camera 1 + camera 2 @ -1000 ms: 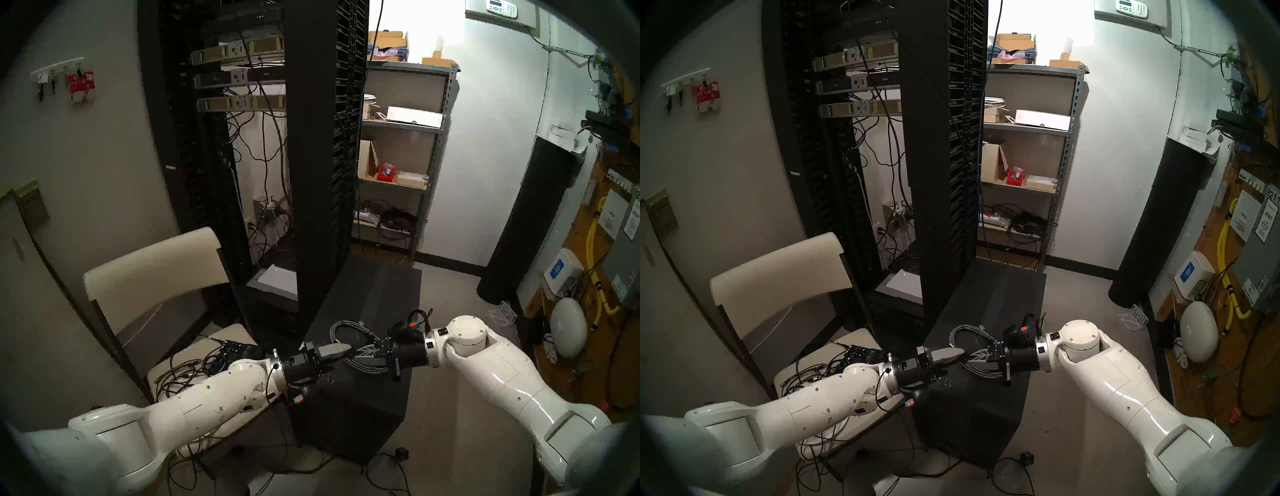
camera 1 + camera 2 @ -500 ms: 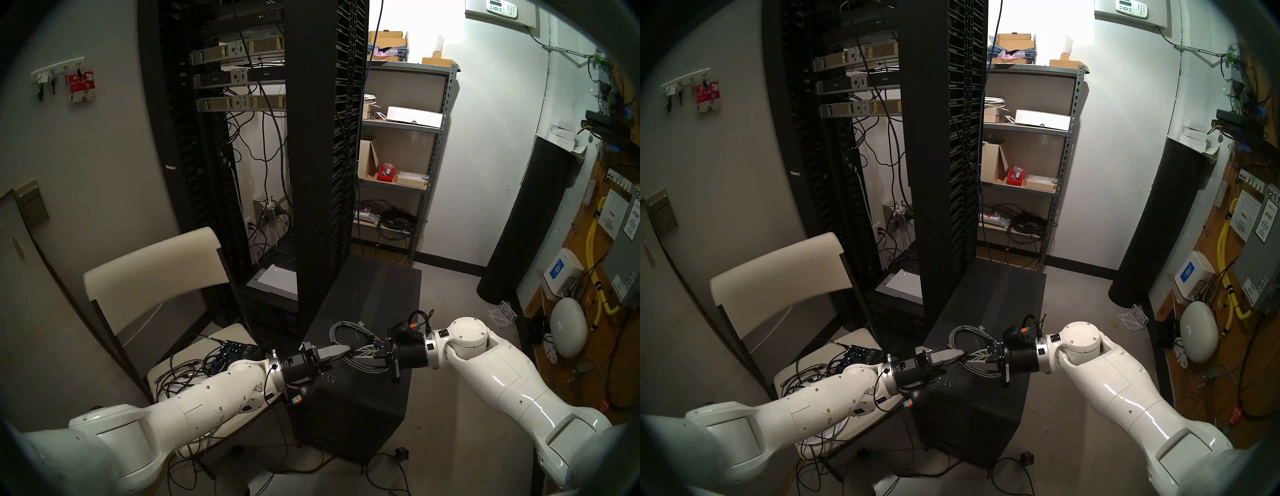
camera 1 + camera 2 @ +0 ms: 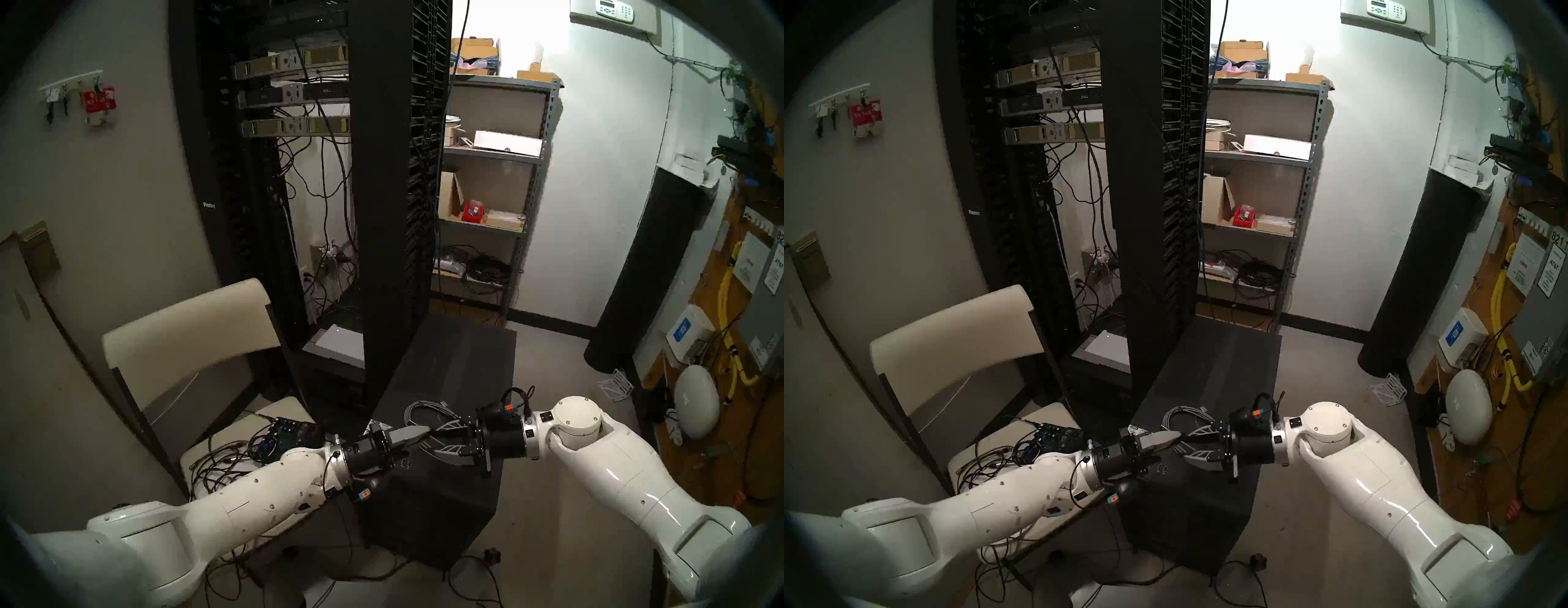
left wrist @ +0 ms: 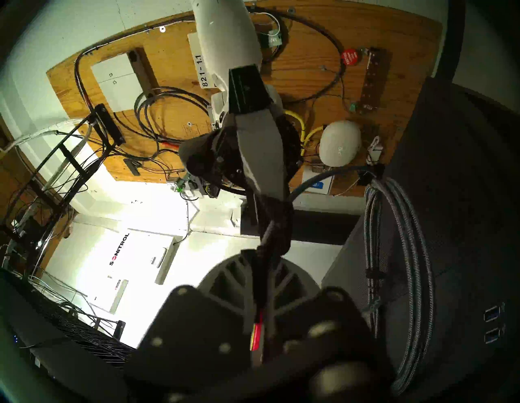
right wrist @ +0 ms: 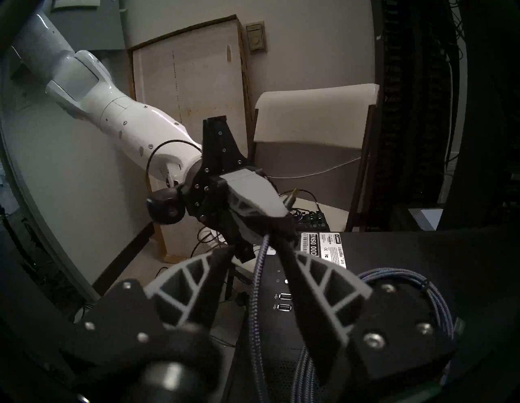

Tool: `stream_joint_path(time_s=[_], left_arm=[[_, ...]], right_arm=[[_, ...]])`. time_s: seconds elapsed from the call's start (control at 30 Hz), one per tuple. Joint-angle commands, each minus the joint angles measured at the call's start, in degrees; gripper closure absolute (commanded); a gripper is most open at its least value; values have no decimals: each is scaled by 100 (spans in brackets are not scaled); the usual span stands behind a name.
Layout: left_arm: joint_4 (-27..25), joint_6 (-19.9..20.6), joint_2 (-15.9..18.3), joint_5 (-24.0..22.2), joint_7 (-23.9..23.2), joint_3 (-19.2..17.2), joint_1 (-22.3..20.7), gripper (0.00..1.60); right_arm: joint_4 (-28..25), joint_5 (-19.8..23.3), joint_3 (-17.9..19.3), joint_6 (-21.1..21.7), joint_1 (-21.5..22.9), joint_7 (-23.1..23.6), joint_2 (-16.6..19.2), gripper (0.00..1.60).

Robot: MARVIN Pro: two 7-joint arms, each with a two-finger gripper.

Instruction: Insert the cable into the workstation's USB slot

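The grey braided cable point(image 3: 418, 409) lies looped on the black workstation point(image 3: 458, 361) top, also seen in the left wrist view point(image 4: 399, 253). My left gripper point(image 3: 424, 432) is shut on the cord just behind its metal plug point(image 5: 291, 197), which sticks out past the fingers. My right gripper point(image 3: 437, 438) faces it, open; the cord point(image 5: 257, 281) runs between its spread fingers point(image 5: 194, 278) without being pinched. Two USB slots point(image 5: 284, 302) sit on the workstation's front top edge just below both grippers, next to the white barcode sticker point(image 5: 320, 244).
A white chair point(image 3: 186, 331) at the left carries a blue-black audio box point(image 3: 292, 429) and thin black wires. The tall black server rack point(image 3: 382, 170) stands right behind the workstation. A metal shelf point(image 3: 488, 191) and a black cylinder point(image 3: 649, 263) stand further back.
My right gripper was shut on the cord and has opened its fingers. The left gripper stays shut on the cord. Both wrists have shifted slightly.
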Motion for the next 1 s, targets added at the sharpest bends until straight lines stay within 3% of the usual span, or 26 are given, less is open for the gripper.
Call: stream_joint_path(time_s=[0.0,0.3,0.47,0.53,0.6,0.8,0.97], left_arm=[[-179,-196,31,-271,78,-129,95,160],[-166,-618,37,-484,6,-132,175,160],[-127,-1167,-69,-1002,-272,-266,234,160],[-117,-1194,-93,-1027,-286,-274,227,160],[3,-1533,-210,-1304,-451,-323,199,160],[205,-1948,-363,-1480,-638,-239,70,160],[225,-1948,-443,-1772,-856,-259,94,160]], right_arm=[[-251,64,295,-84,-126,-186,294,24],[-547,83,606,-260,-471,-449,511,23],[-659,43,771,-401,-668,-646,558,22],[-674,44,800,-430,-697,-679,561,23],[-712,41,877,-519,-773,-765,566,17],[-710,-96,912,-782,-846,-900,550,14],[-710,-268,917,-940,-883,-1094,509,34]])
